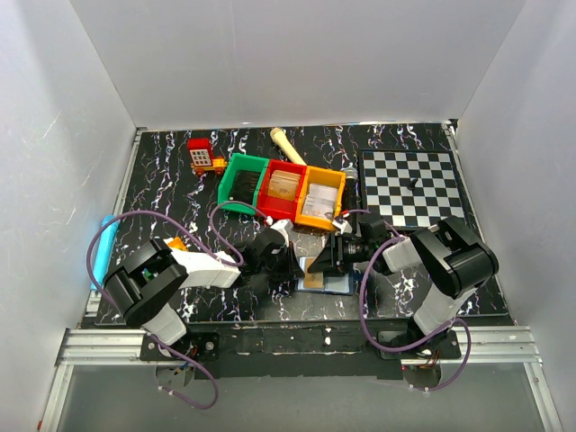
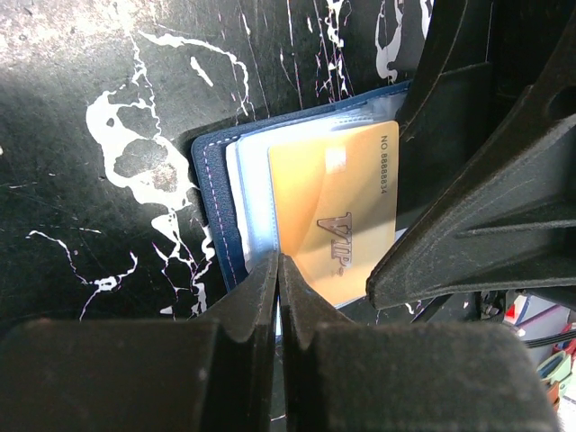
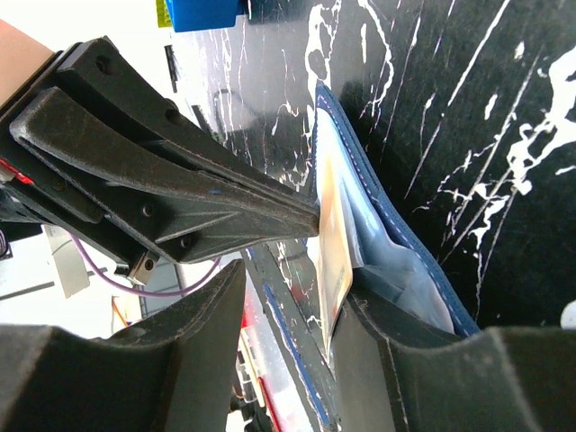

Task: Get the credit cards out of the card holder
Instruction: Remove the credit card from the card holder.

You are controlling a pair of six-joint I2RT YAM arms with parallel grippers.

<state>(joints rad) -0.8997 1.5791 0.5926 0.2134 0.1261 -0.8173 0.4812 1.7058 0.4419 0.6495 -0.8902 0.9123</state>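
Card holder (image 2: 211,207) is lying open on table (image 1: 162,180), between both arms (near edge). Your left gripper (image 2: 279,270): jaws pressed together, seemingly pinning holder. Your right gripper (image 3: 301,288): jaws spread, straddling gold card (image 2: 337,211) edge-on, sitting nearer for pull.

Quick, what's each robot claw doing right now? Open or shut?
Left gripper: shut, tips at the open navy-blue folding card holder's edge.
Right gripper: open, fingers either side of the gold plastic VIP card.
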